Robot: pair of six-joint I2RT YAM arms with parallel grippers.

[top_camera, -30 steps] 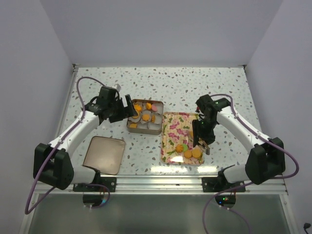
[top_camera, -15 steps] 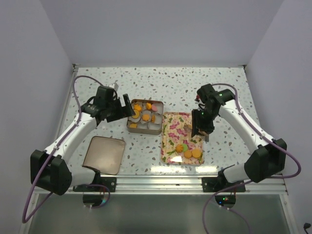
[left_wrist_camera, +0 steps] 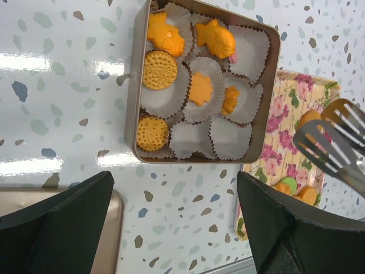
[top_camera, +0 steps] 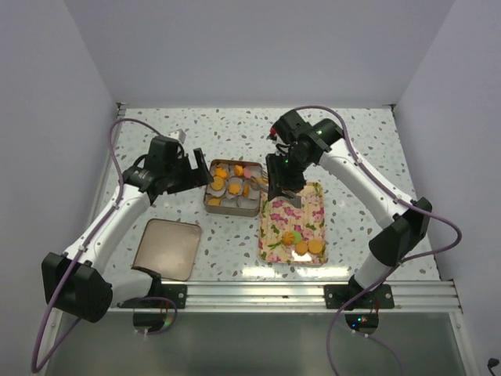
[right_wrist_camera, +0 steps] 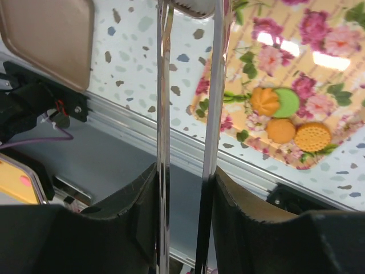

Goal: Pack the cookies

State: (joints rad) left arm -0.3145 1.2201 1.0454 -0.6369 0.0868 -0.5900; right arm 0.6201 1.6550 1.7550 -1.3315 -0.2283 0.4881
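I can't read any words, numbers or signs here. The flowered tray (right_wrist_camera: 268, 63) has thin faint lines between its flowers that might be writing, but they are too blurry for me to read. The cookies (left_wrist_camera: 159, 69) have little dots pressed into them, and I can't make out any letters there.

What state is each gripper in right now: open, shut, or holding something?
The left gripper is open and holds nothing.
The right gripper is shut on the metal tongs.
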